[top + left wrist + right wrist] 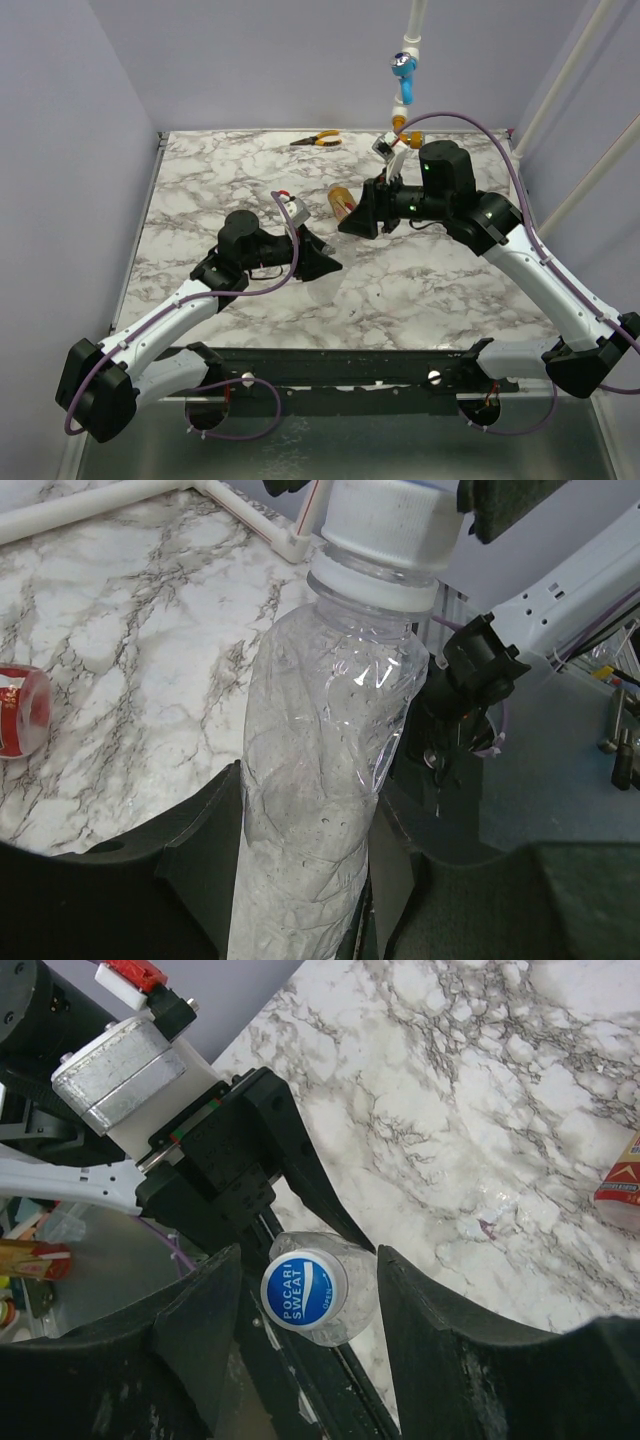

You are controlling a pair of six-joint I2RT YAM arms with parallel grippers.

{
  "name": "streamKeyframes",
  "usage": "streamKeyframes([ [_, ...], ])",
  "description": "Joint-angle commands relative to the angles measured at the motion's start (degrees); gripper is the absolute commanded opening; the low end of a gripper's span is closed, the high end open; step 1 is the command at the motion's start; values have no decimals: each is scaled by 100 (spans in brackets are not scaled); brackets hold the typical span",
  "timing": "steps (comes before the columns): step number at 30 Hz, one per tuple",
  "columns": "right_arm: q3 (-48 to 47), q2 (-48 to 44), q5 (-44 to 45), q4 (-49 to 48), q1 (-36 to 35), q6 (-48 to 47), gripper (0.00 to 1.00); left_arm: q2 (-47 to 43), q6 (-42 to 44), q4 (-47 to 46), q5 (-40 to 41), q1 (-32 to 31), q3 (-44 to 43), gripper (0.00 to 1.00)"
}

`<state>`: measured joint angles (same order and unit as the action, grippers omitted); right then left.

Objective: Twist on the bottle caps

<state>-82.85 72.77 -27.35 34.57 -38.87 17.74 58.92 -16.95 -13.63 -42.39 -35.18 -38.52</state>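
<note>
One clear crumpled plastic bottle (330,700) was clamped in the left gripper (310,820) above the white marble table (450,290); a small red-labelled bottle (342,200) lay on it nearby. Right gripper (310,1258) fingers stood parted either side of the clear bottle's round blue-topped plastic cap (303,1288), seated on its neck.

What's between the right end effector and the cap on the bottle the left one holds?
Nothing visible. The blue-topped cap sits between the open fingers of the right end effector. The left end effector grips the clear bottle lower down, below the cap. The red-labelled bottle lies off to the side.
</note>
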Motion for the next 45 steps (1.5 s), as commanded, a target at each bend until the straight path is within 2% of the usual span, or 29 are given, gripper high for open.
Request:
streamKeyframes([
  [1, 77, -45, -73, 262, 20, -131, 60, -12, -61, -201, -191, 63, 21, 3],
  [12, 117, -99, 167, 349, 20, -16, 53, 109, -73, -276, -251, 90, 63, 3],
  [17, 77, -46, 365, 406, 20, 116, 41, 164, -30, -274, -53, 85, 78, 3],
  [21, 58, 77, 523, 494, 12, 349, 33, 269, -72, -319, 503, 81, -63, 3],
  [24, -27, 220, 844, 634, 11, 657, 27, 352, -57, -386, 1087, 73, -191, 3],
  [30, -236, 657, 1883, 1040, -59, 1603, 25, 490, 107, -503, 2808, -197, -373, 3],
  [36, -364, 1251, 2561, 1234, -200, 2582, 21, 900, 979, -616, 5009, -1164, -707, 3],
  [40, -619, 1672, 2931, 1367, -277, 2990, 21, 1218, 1083, -857, 6300, -1546, -855, 3],
  [42, -695, 1793, 3039, 1386, -292, 3135, 21, 1366, 1249, -956, 6765, -1693, -900, 3],
  [45, -752, 1882, 3156, 1349, -305, 3370, 21, 1535, 1462, -1083, 7049, -1849, -937, 3],
])
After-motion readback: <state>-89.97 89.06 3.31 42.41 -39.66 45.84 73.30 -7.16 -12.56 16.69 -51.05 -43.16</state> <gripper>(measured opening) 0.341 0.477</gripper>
